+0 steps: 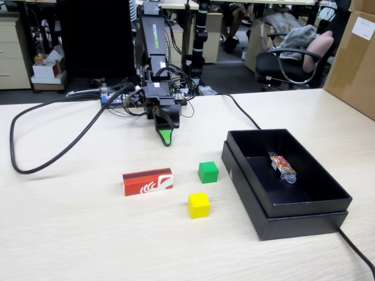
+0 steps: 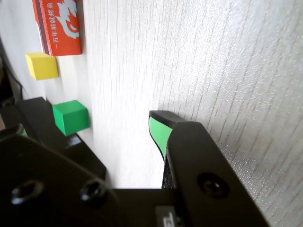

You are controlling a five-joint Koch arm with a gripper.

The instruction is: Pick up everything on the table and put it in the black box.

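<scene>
- Gripper [image 1: 167, 139] low over the table [image 1: 70, 234] near the arm's base, tip pointing down; holding nothing. One green-faced tip [image 2: 158, 130] plainly visible in the wrist view, the other jaw at the left edge with a sliver of green, wide apart from it: open.
- Green cube [image 1: 208, 172], yellow cube [image 1: 198, 205], red box [image 1: 147, 181] all loose on the tabletop, none yet inside the black box [image 1: 304, 219].
- In the fixed view: green cube nearest the gripper, toward the camera and right of it, just beside the black box's left wall. Yellow cube further toward the camera. Red box left of both cubes, lying flat.
- A small colourful packet [image 1: 282, 166] on the black box's floor.
- Handling, judged: cubes probably light, rigid, smooth-sided; take across two opposite flat faces, squarely, to avoid twisting out.
- Red box likely light card, possibly crushable; take across the narrow width near mid-length, not along the long axis.
- Green cube's closeness to the box wall may crowd one jaw; approach with jaws parallel to that wall, judged safer.
</scene>
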